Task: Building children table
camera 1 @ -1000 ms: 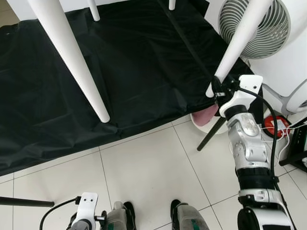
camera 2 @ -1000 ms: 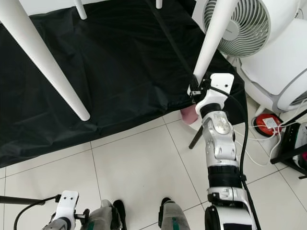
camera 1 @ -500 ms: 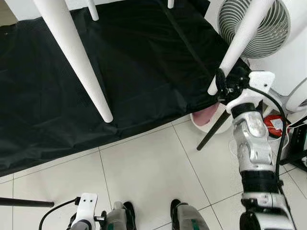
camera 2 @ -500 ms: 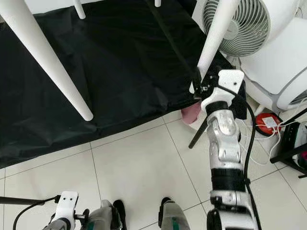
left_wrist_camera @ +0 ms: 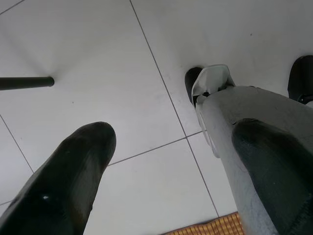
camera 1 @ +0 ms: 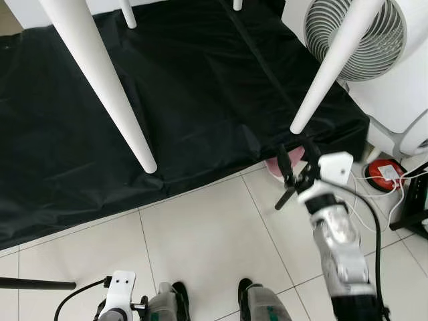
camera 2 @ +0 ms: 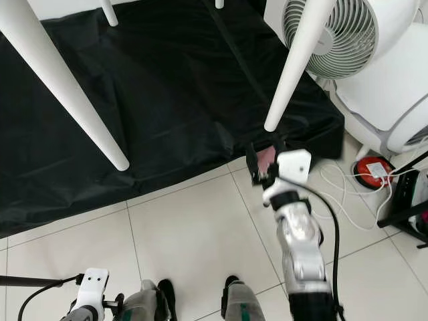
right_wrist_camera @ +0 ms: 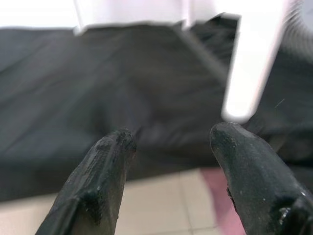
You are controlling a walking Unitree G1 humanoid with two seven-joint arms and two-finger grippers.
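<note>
Table legs [camera 1: 100, 73]: smooth white, satin painted finish. Sheet [camera 1: 187, 87], upper frame: black woven cloth, matt, creased. Floor [camera 1: 207, 234], lower frame: glossy pale ceramic tiles, thin grey grout lines. Fan [camera 1: 364, 40], upper right: white plastic grille. Right arm [camera 1: 338, 247]: brushed silver metal; fingers [right_wrist_camera: 98, 176] matt black, rubbery.

White table legs [camera 1: 107, 87] (plain) over black cloth [camera 1: 200, 87].

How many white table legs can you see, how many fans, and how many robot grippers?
White table legs: 4, namely near left, near right, far left, far right
Fans: 1
Robot grippers: 2, namely left gripper, right gripper
Total: 7
</note>
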